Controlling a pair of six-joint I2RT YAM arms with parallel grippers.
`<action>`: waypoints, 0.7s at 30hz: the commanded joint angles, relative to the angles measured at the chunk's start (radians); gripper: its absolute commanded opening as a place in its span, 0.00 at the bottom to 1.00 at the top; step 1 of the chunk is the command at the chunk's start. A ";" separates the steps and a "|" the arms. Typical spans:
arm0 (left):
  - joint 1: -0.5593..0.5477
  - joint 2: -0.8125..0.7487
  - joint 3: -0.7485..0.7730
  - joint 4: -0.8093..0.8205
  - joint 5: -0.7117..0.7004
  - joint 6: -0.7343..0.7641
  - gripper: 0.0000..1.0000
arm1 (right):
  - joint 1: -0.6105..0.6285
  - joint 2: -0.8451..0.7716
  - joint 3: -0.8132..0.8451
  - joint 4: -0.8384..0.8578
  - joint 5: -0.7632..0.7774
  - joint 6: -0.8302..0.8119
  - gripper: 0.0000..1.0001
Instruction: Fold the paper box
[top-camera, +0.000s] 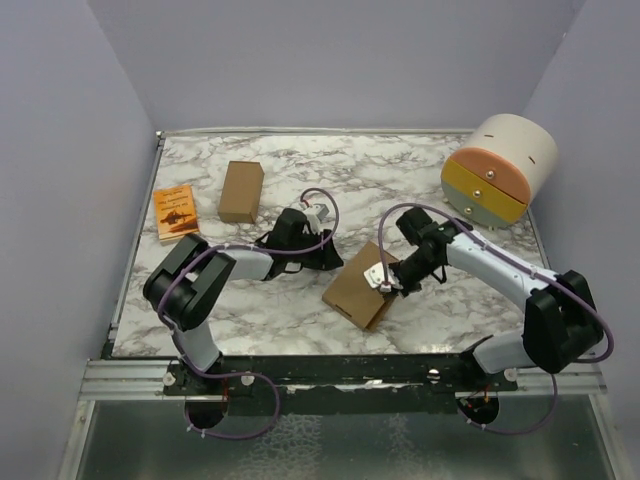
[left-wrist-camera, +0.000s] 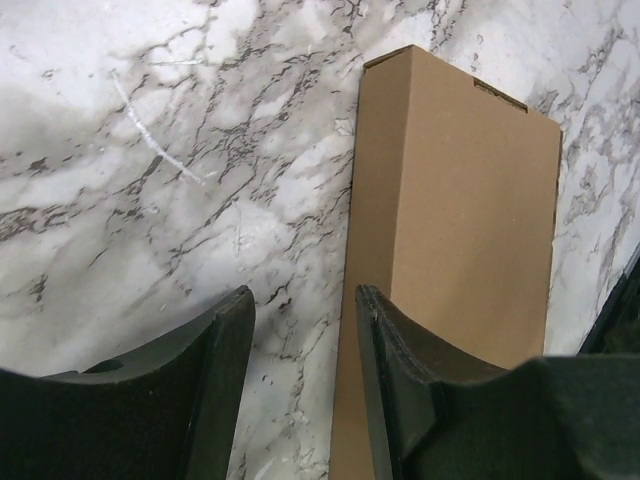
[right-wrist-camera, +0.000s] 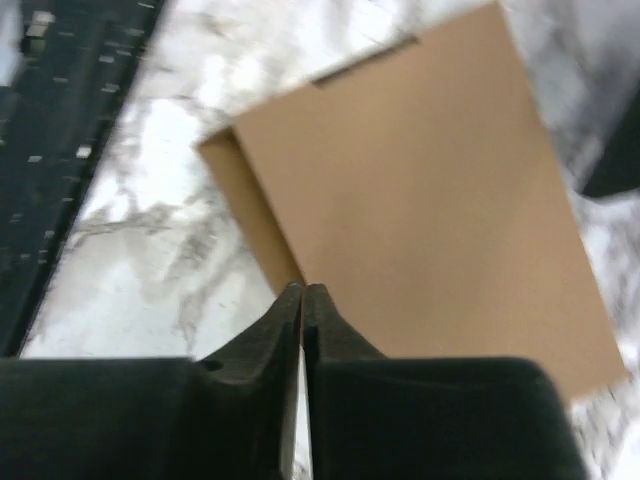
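Note:
The paper box (top-camera: 360, 291) lies closed on the marble table (top-camera: 400, 180), a shallow brown cardboard box set at a slant between the two arms. My left gripper (left-wrist-camera: 305, 292) is open just off the box's (left-wrist-camera: 470, 210) left side; its right finger (left-wrist-camera: 400, 370) overlaps that long edge and only marble and the box's side wall show in the gap. From the other side, my right gripper (right-wrist-camera: 303, 290) has its jaws pressed together, tips over the box's (right-wrist-camera: 420, 190) right long edge, partway along it, nothing visible between them. In the top view the left gripper (top-camera: 328, 258) and right gripper (top-camera: 386, 284) flank the box.
A narrower brown cardboard box (top-camera: 241, 191) stands at the back left, with an orange booklet (top-camera: 176, 212) beside it near the table's left edge. A round cream drawer unit (top-camera: 498, 168) with pink and yellow fronts sits at the back right. Grey walls enclose three sides.

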 joint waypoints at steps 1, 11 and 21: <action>0.006 -0.085 -0.026 -0.070 -0.082 -0.024 0.48 | 0.003 0.044 -0.031 -0.210 -0.223 -0.371 0.01; 0.019 -0.217 -0.139 -0.088 -0.104 -0.039 0.38 | 0.088 0.073 -0.199 -0.018 -0.132 -0.444 0.01; -0.028 -0.153 -0.183 0.000 -0.019 -0.069 0.31 | 0.125 0.070 -0.250 0.269 -0.031 -0.257 0.01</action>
